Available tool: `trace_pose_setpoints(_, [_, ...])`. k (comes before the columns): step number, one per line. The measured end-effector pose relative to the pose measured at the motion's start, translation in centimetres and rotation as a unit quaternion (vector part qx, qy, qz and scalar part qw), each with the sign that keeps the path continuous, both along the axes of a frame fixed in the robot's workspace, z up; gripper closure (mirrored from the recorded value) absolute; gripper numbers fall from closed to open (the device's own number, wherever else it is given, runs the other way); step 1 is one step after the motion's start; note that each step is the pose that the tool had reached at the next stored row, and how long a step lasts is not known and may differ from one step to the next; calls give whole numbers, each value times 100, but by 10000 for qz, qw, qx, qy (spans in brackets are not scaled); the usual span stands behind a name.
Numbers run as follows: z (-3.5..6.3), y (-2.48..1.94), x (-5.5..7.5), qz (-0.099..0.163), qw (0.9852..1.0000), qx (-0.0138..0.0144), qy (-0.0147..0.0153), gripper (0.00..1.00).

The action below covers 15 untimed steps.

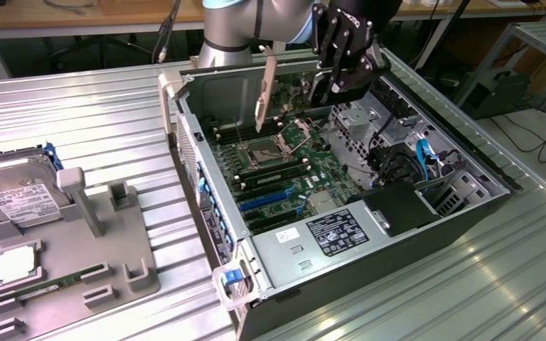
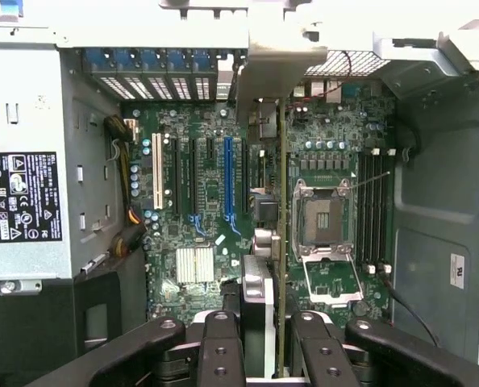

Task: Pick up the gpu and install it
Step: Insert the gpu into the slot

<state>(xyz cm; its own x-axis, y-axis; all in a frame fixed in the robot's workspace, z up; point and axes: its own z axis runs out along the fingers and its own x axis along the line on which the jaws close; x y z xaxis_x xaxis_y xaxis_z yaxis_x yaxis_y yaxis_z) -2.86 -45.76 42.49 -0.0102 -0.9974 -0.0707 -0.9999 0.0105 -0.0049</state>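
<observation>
I see the pickup as done: my end effector (image 1: 338,85) grips the gpu (image 1: 267,89) on edge, hanging above the open computer case (image 1: 193,145) and its motherboard (image 2: 193,234), not yet seated in a slot.

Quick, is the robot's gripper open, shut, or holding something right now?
Gripper: closed on the gpu, holding it upright over the open computer case.
</observation>
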Motion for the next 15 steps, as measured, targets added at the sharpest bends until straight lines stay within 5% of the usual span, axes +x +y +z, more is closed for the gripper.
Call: trace_pose_setpoints(15, [-215, -12, 0, 0, 10000, -1, -2, 72])
